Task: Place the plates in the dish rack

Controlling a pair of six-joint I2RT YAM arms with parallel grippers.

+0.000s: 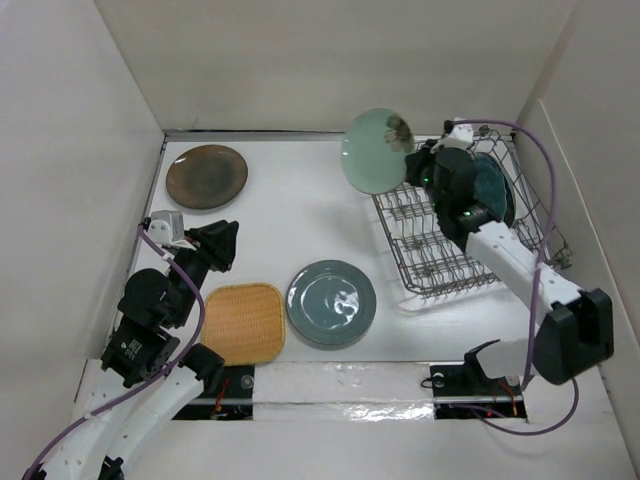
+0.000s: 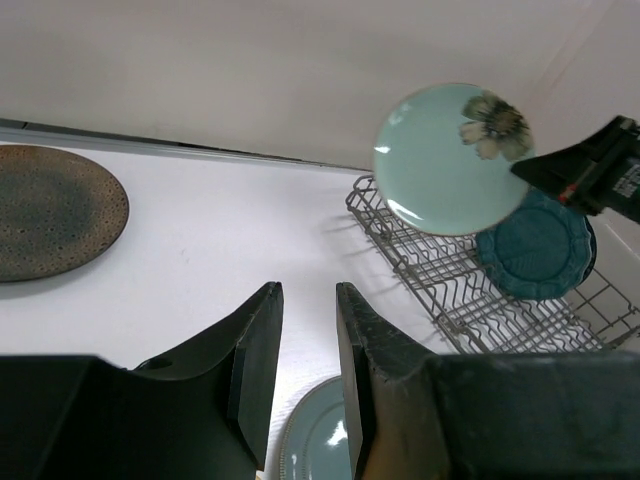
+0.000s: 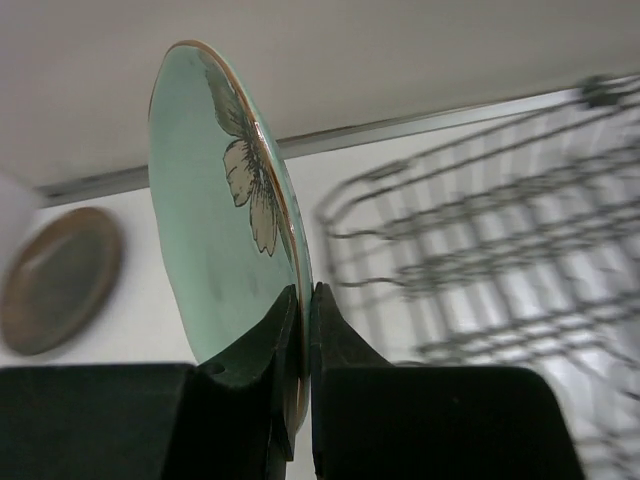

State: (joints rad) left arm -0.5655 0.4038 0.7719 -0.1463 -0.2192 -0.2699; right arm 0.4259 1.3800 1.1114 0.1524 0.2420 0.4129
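- The teal scalloped plate point(image 1: 497, 188) stands on edge in the dish rack point(image 1: 430, 255), just behind the right pincer point(image 1: 408, 160). From above, the arm's wrist covers part of it and a good part of its face shows
- The left wrist view gives more of its face, with the lower edge sunk among the wires
- In the right wrist view the rack beyond the fingers is blurred and cut off at the frame edge, though single wires can be made out
- The right pincer is clenched on the rim of the pale green flowered plate point(image 1: 375, 150), holding it on edge over the rack's far corner. Whether the plate's lower edge touches the wires I cannot tell
- The left pincer point(image 1: 222, 243) is released, jaws apart with nothing between, above the white table point(image 1: 300, 220)
- In its own view its fingers point(image 2: 258, 370) hide most of the grey-blue round plate point(image 2: 315, 440), which lies flat just beyond the tips
- The tan woven plate point(image 1: 243, 322) lies behind the left pincer, close beside the grey-blue one, its left edge under the arm
- The dark brown round plate point(image 1: 207, 176) lies flat ahead of the left pincer, well apart from the right one
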